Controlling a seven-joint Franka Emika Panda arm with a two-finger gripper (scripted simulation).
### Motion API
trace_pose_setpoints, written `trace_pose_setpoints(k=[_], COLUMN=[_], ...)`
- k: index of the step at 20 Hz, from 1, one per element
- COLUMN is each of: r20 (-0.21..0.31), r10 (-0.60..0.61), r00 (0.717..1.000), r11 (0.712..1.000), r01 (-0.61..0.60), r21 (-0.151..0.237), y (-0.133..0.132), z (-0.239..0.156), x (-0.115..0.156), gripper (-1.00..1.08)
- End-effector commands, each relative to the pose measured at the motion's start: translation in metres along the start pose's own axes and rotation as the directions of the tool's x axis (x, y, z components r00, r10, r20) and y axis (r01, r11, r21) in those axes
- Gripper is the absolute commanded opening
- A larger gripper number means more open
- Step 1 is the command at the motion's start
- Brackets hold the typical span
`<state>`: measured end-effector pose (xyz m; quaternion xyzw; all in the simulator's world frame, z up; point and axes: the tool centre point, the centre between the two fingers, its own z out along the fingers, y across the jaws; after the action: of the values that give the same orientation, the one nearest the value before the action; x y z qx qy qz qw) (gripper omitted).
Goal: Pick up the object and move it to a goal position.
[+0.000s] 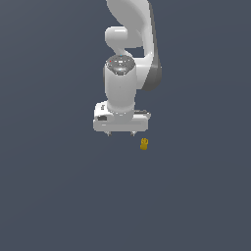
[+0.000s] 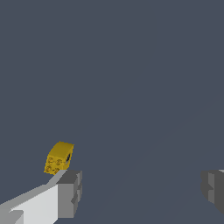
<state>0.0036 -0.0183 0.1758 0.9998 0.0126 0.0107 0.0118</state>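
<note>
**Gripper wide open, block sitting outside the jaws**

Gripper (image 1: pixel 120 133) is spread wide, you can see it in the wrist view: one finger pad (image 2: pixel 69 193) on one side, the other (image 2: pixel 213 189) far across, nothing between them but bare grey floor (image 2: pixel 131 87). Empty hand, then.

And the object (image 1: pixel 143 144)? In the exterior view it lies at about 4 o'clock from the fingertips, just beside them and a touch lower (tiny thing, mustard yellow, dwarfed by the white hand). The wrist view tells the real story: the block (image 2: pixel 59 157) is just beyond the outer edge of the nearer pad, not in the gap.

So watch yourself here. Drop straight down and that finger is likely to land on the piece or clip its edge, knocking it away or tipping it. Close now and you grab air. You'll want to shift sideways until the block is centred between the pads before descending. Even then, it's small and chunky with a rounded end, so an off-centre squeeze could squirt it out.
</note>
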Motion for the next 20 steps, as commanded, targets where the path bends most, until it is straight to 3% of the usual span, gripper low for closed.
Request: trace_pose_setpoints(k=[1, 10, 20], r20=[0.000, 0.037, 0.035], r10=[0.000, -0.051, -0.029], r00=[1.000, 0.998, 0.999], r11=[1.000, 0.999, 1.000], r01=[0.000, 0.051, 0.029], r21=[0.000, -0.001, 0.001], y=[0.000, -0.001, -0.011], z=[0.000, 0.016, 0.022], x=[0.000, -0.010, -0.011], gripper=[1.00, 1.00, 1.00])
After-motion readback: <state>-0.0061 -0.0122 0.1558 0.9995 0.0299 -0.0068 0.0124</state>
